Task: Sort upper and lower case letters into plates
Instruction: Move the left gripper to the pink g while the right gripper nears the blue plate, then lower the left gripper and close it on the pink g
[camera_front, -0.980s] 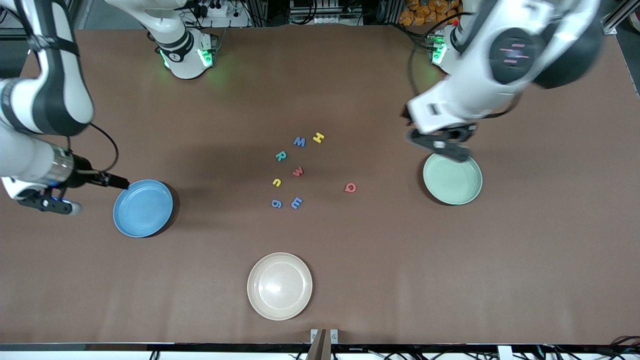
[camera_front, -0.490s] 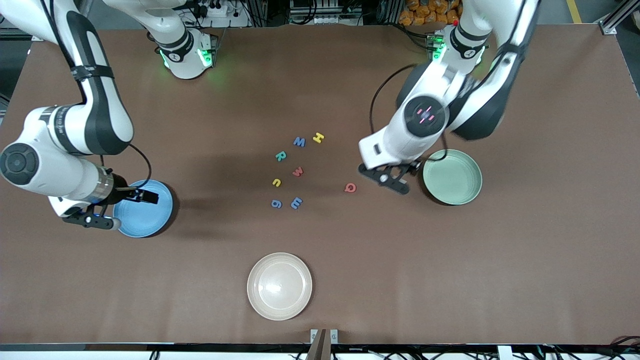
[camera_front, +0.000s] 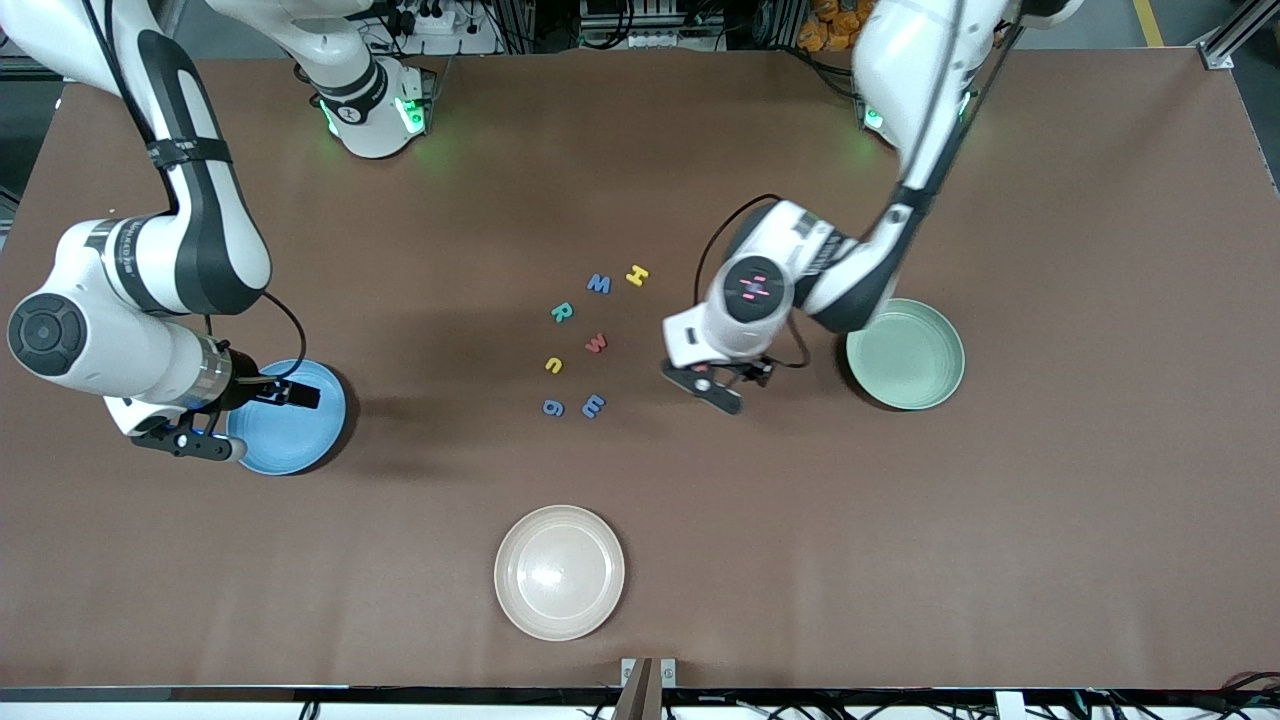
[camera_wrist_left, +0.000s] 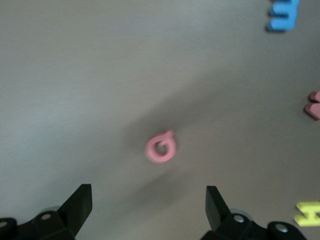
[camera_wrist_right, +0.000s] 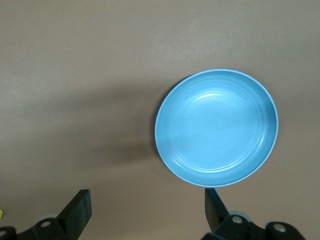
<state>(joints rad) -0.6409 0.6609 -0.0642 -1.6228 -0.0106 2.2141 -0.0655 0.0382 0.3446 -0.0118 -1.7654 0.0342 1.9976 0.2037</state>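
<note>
The left hand (camera_front: 722, 385) hung released over the red Q (camera_wrist_left: 161, 147), while the right hand (camera_front: 215, 420), also released, waited by the blue plate (camera_front: 290, 440).

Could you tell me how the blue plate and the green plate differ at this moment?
The blue plate is sky blue; the green plate is pale mint. The blue plate lies toward the right arm's end of the table, with the open right gripper over the table at its edge; the green plate lies toward the left arm's end, and the open left gripper is apart from it, over the red Q. Both are round, shallow and empty.
</note>
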